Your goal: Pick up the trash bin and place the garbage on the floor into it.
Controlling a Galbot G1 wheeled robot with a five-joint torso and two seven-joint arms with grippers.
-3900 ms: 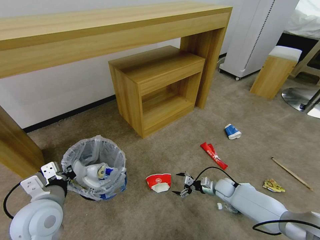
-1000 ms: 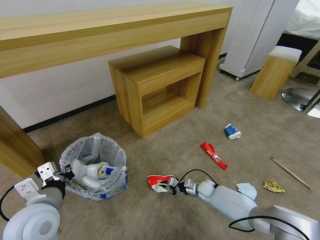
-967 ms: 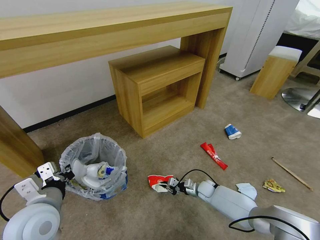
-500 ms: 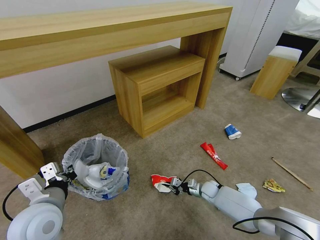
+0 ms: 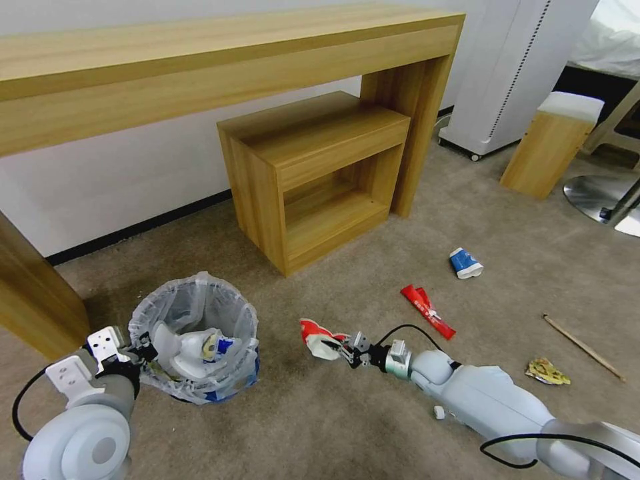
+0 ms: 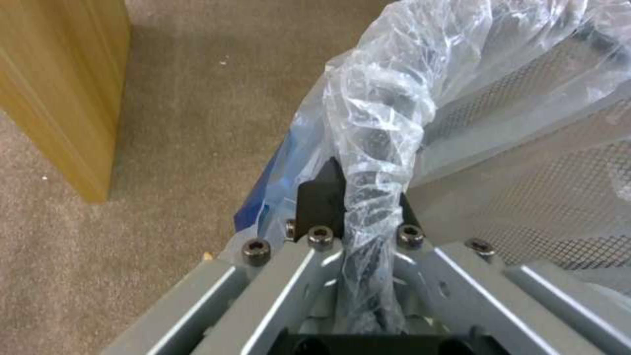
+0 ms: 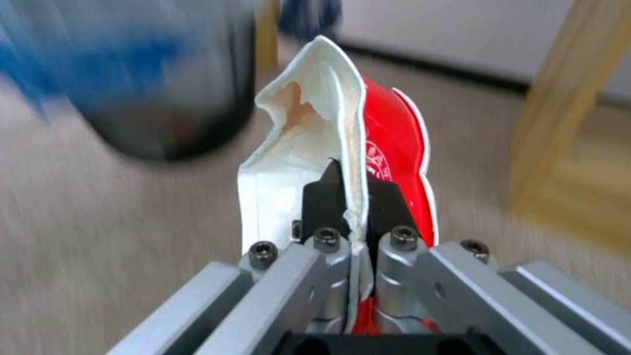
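Note:
The trash bin (image 5: 193,347), lined with a crinkly white bag, stands on the beige carpet floor (image 5: 373,280) at lower left, with litter inside. My left gripper (image 5: 137,352) is shut on its near rim; in the left wrist view the fingers pinch the bag-wrapped rim (image 6: 374,162). My right gripper (image 5: 347,348) is shut on a crushed red-white paper cup (image 5: 317,331), held just off the carpet to the right of the bin. The right wrist view shows the cup (image 7: 342,143) clamped between the fingers. More garbage lies to the right: a blue-white cup (image 5: 465,263), a red wrapper (image 5: 427,310), a yellow wrapper (image 5: 545,371), a wooden stick (image 5: 583,347).
A long wooden desk (image 5: 200,73) runs along the wall with a small wooden shelf unit (image 5: 313,173) beneath it. A desk leg (image 5: 33,300) stands just left of the bin. A white appliance (image 5: 513,67), a wooden stool (image 5: 550,143) and a metal chair base (image 5: 600,197) stand at right.
My right gripper closed on the red-white cup and has lifted it off the carpet. The bin has shifted slightly right in my left gripper. The tissue beside my right arm is now partly hidden.

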